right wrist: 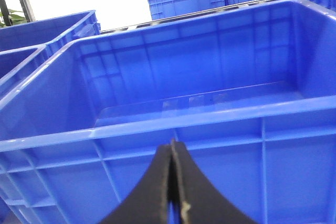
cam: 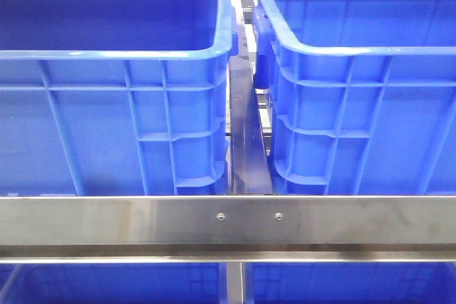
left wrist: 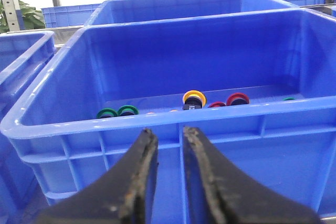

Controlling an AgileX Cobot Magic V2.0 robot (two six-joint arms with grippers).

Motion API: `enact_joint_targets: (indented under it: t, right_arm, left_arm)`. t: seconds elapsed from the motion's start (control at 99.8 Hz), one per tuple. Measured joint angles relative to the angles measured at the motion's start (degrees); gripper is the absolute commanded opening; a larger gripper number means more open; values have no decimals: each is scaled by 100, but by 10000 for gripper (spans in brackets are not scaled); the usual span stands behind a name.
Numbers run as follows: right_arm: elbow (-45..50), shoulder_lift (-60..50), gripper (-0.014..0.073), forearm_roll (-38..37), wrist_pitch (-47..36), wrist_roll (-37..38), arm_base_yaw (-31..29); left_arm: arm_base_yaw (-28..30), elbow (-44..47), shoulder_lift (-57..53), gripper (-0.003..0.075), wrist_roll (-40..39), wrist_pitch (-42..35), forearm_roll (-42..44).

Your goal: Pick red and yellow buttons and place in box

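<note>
Two big blue crates fill the front view, the left crate (cam: pixel 107 105) and the right crate (cam: pixel 363 105) standing side by side behind a steel rail (cam: pixel 228 220), with a narrow dark gap between them. Neither arm shows from this camera. From the left wrist camera, the left gripper (left wrist: pixel 169 132) hangs just outside the near wall of a crate (left wrist: pixel 157 145), its dark fingers (left wrist: pixel 144 161) slightly spread with a thin slit between the tips and nothing held. On that crate's floor, near the front wall, lie several small buttons: a yellow button (left wrist: pixel 194 98), two red buttons (left wrist: pixel 233 99) just beside it, and two green buttons (left wrist: pixel 117 112) off to one side. From the right wrist camera, the right gripper (right wrist: pixel 172 145) has its fingers pressed together, holding nothing, in front of another crate (right wrist: pixel 210 145) whose visible floor shows no buttons.
</note>
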Motion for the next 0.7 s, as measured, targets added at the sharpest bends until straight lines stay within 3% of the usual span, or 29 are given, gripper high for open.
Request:
enact_joint_targets:
  t: [0.702]
  right_arm:
    - [0,0,-68,0,0,0,0]
  left_arm:
    - [0,-13,0,93,0,16,-88]
